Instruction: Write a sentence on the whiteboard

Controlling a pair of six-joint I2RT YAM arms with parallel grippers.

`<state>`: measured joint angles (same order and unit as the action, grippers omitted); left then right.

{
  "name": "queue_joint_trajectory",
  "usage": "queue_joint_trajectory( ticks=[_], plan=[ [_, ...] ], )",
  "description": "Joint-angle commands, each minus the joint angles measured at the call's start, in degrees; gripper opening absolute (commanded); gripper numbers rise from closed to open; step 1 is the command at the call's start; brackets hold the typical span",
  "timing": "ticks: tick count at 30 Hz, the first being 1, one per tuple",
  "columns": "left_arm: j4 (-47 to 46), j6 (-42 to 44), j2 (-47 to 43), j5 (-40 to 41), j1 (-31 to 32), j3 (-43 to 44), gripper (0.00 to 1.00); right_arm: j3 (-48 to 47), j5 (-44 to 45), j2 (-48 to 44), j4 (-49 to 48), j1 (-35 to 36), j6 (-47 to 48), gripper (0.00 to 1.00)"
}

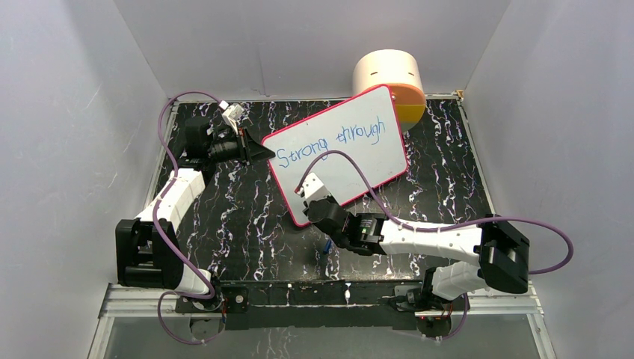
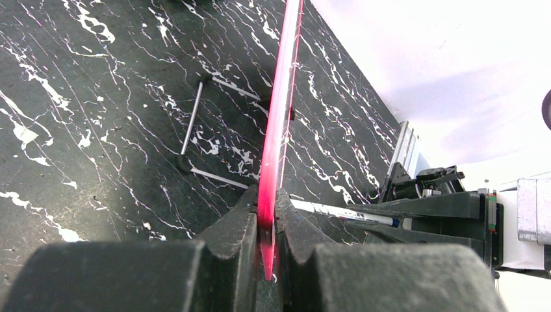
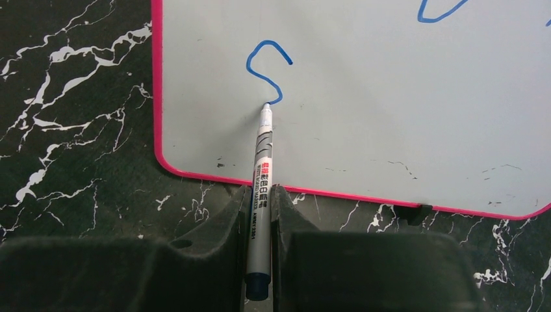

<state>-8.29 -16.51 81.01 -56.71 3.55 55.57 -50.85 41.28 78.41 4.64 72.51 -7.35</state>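
Observation:
The whiteboard (image 1: pixel 340 153), white with a pink-red frame, stands tilted on the dark marbled table. Blue lettering, the sentence (image 1: pixel 333 142), reads "Strong through" on its upper line. My left gripper (image 1: pixel 263 152) is shut on the board's left edge (image 2: pixel 276 143), the pink frame pinched between its fingers. At the board's lower left, my right gripper (image 3: pixel 261 195) is shut on a white marker (image 3: pixel 261 175). The marker's tip rests on the board at the end of a blue "S" (image 3: pixel 268 71) on the lower line. From the left wrist the marker (image 2: pixel 344 212) shows beyond the board.
A cream and orange cylinder (image 1: pixel 392 82) lies behind the board's far right corner. A thin metal wire stand (image 2: pixel 195 127) sits on the table behind the board. Grey walls close in the table on three sides.

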Motion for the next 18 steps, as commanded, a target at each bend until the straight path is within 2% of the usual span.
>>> queue_joint_trajectory(
  ticks=[1,11,18],
  plan=[
    [3.4,1.6,-0.5,2.7,-0.3,0.3,0.0,-1.8,-3.5,1.3,-2.7,0.3,-0.7,0.0],
    [3.9,1.8,-0.5,3.1,-0.3,0.4,0.0,-0.2,-3.5,-2.1,-9.8,0.4,-0.6,0.0],
    [4.1,2.0,-0.5,3.6,-0.3,0.2,0.0,3.1,-2.4,-7.5,-9.2,0.4,-1.0,0.0]
  ],
)
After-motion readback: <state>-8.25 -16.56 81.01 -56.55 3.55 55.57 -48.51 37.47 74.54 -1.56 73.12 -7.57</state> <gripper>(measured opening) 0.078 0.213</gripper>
